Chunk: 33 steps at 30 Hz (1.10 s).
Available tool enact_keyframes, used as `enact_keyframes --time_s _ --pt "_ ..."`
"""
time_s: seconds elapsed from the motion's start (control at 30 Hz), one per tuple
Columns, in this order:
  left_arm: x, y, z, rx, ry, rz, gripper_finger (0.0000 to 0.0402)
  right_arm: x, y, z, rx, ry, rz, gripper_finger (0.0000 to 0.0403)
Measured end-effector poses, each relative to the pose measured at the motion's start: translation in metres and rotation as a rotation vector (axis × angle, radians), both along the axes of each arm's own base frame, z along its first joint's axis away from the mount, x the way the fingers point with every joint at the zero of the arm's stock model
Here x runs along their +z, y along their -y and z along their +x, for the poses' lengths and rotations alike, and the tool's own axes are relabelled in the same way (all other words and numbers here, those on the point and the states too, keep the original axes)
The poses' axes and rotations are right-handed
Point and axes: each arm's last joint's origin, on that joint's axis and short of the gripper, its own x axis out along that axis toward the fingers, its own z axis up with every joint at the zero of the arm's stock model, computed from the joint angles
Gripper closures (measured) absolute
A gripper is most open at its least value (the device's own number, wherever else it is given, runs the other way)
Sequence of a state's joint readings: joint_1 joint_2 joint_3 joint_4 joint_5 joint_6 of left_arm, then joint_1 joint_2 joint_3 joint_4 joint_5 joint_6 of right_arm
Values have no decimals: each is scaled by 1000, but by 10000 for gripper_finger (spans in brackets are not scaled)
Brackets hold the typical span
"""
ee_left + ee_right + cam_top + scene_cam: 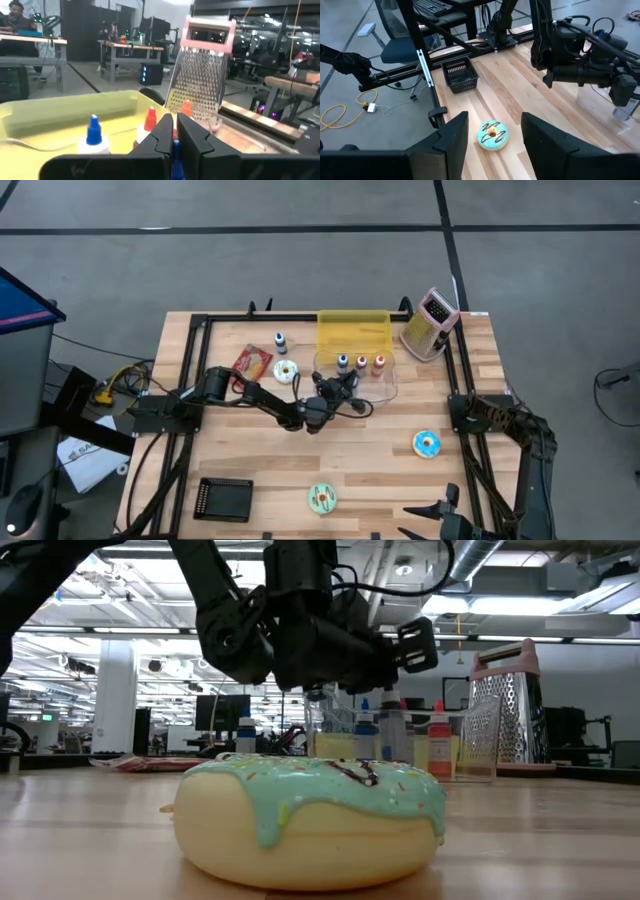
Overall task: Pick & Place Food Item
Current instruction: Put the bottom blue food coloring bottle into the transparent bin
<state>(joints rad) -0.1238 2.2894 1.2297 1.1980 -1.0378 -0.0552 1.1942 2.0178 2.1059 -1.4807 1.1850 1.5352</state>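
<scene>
The green-iced donut (312,815) lies untouched on the counter (380,450) at six o'clock, while the left tool (348,383), pinched shut and empty, hovers by the clear bottle bin (388,385) and risks knocking bottles; the right tool (492,135) waits partly open.

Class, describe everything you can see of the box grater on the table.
The box grater stands at the table's far right corner, beside the yellow bin. It has a pink handle on top, a pink base, and shiny perforated metal faces tapering upward. It stands upright in the low view; nothing grips it.
</scene>
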Motion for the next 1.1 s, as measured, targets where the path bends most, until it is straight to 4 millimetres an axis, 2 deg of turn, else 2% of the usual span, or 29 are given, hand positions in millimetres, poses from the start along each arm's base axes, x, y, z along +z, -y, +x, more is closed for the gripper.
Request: enact_keyframes --time_s 0.57,0.9,1.1 --pt "-2 0 1 -31 -5 -6 397 0 1 0 0 -1 -8 228" --pt "-2 -4 3 -83 9 -11 359 0 1 0 0 -1 -9 228" --pt "-2 -4 3 -85 9 -11 352 0 1 0 0 -2 -9 228"
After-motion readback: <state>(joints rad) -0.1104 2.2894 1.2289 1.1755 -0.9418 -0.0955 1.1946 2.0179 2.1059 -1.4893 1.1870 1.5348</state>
